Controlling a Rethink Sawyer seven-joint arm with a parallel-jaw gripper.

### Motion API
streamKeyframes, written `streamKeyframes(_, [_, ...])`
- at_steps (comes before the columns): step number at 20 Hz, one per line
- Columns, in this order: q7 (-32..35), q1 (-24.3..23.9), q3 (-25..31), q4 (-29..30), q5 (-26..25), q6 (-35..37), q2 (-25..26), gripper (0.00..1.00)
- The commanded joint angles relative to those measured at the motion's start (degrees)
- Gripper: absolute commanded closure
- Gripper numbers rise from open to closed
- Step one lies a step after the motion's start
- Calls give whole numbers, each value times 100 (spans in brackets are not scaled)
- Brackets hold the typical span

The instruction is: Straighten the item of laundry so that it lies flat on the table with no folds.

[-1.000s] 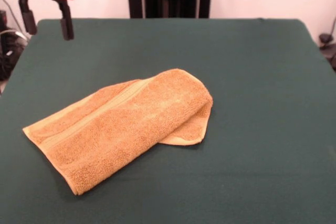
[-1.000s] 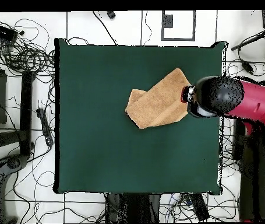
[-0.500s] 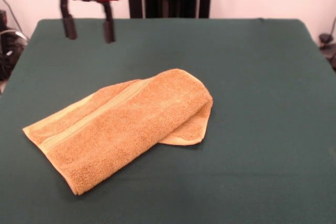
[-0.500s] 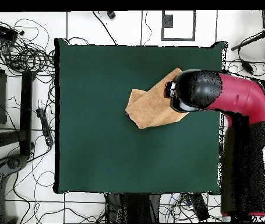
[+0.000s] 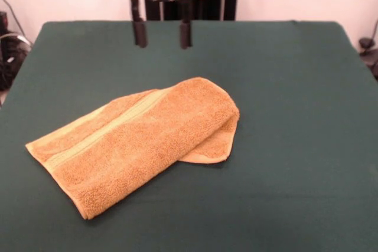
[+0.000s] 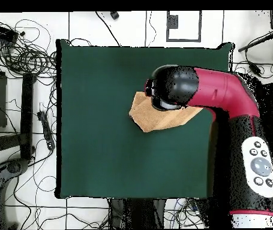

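Towel (image 5: 134,141) folded over on table (image 5: 295,87), nothing flattened yet; gripper (image 5: 162,35) hangs above it, fingers wide apart, empty.

From above I see my red and black arm (image 6: 222,96) reaching in from the table's (image 6: 102,156) right edge, its black wrist end covering much of the tan towel (image 6: 153,120). The towel's visible part lies folded around the table's middle, a corner pointing left. Cables (image 6: 24,54) litter the floor past the left edge.
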Motion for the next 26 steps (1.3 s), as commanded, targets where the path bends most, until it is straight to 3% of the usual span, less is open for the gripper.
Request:
streamKeyframes(1, [781,250,-18,415,237,507,214,0])
streamKeyframes(12, [243,-167,10,419,328,588,141,0])
streamKeyframes(21, [-188,-527,140,-407,162,1219,417,0])
streamKeyframes(26, [-123,-547,192,-407,137,1205,437,0])
